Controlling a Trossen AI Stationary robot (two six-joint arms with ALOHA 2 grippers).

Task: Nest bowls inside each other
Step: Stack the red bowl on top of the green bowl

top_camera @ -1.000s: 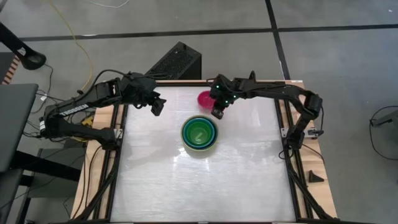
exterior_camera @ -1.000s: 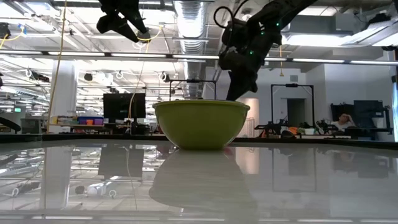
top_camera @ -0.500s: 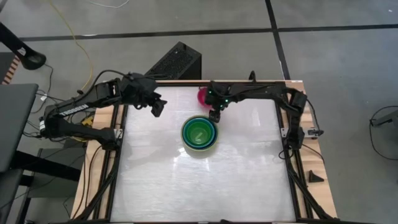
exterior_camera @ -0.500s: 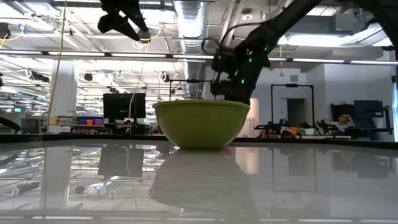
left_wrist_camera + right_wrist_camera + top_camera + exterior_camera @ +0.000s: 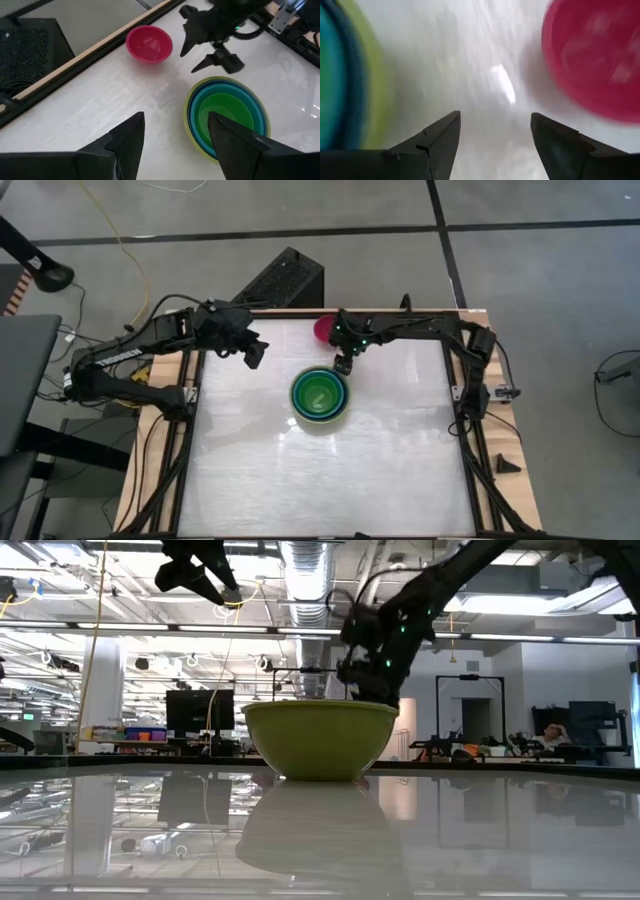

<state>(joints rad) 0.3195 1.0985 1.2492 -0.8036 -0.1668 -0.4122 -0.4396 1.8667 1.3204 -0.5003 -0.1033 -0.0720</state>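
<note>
Pink bowl point(image 5: 324, 329) partly behind right arm, high view.

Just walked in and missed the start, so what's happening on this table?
A two-arm robot is nesting bowls. Three sit stacked mid-table in the olive-green bowl. The pink bowl sits alone near the far edge. The right end effector, open and empty, hovers between pink bowl and stack. The left end effector waits open, off to the side.

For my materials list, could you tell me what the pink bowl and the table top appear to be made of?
The pink bowl looks like moulded plastic, smooth and slightly glossy, with soft highlights inside. The table top seems a white, glossy laminate or coated board: it mirrors the olive bowl in the low view. Neither is certain.
</note>
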